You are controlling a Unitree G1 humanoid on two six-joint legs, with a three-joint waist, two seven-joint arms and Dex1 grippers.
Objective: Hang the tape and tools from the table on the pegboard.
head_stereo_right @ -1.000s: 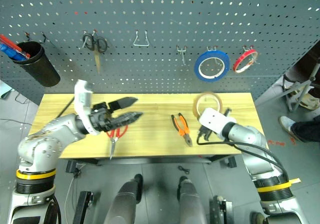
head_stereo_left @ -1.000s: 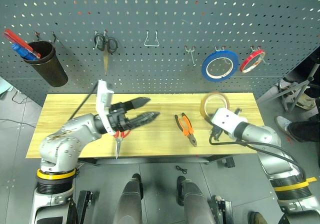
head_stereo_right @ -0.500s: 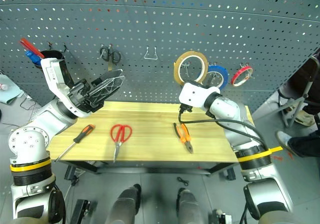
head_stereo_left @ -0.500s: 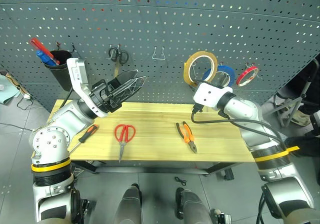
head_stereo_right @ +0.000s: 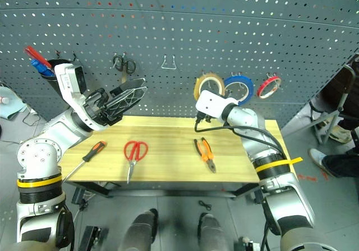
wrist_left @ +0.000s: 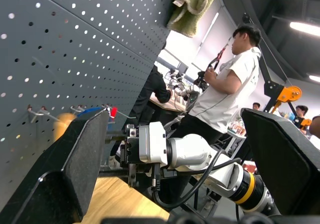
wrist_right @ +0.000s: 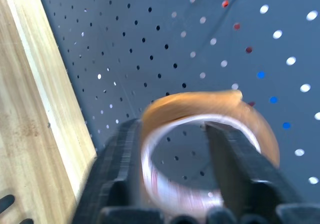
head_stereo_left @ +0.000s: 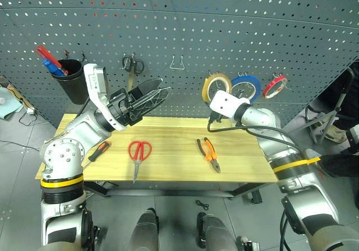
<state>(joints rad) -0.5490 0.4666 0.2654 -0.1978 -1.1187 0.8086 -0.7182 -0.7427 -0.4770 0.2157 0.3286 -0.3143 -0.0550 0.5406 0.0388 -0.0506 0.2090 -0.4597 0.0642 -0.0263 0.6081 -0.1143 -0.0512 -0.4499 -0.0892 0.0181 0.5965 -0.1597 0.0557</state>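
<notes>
I can't read any text, label, brand or number anywhere here, on the pegboard (head_stereo_left: 224, 32), the tools or the counter (head_stereo_left: 168, 161).

A blue roll (head_stereo_left: 245, 87) and a thin red roll (head_stereo_left: 275, 86) hung side by side; small black-handled scissors (head_stereo_left: 133, 66) (blades down) hung beside a black cup (head_stereo_left: 69, 80).

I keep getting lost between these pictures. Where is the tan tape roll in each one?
Left eye view: tan tape roll on the pegboard, right of centre, beside the blue roll.
Right eye view: same spot.
Left wrist view: a tan blur against the board.
Right wrist view: close up, board behind.
Shared landmark: the pegboard.
</notes>
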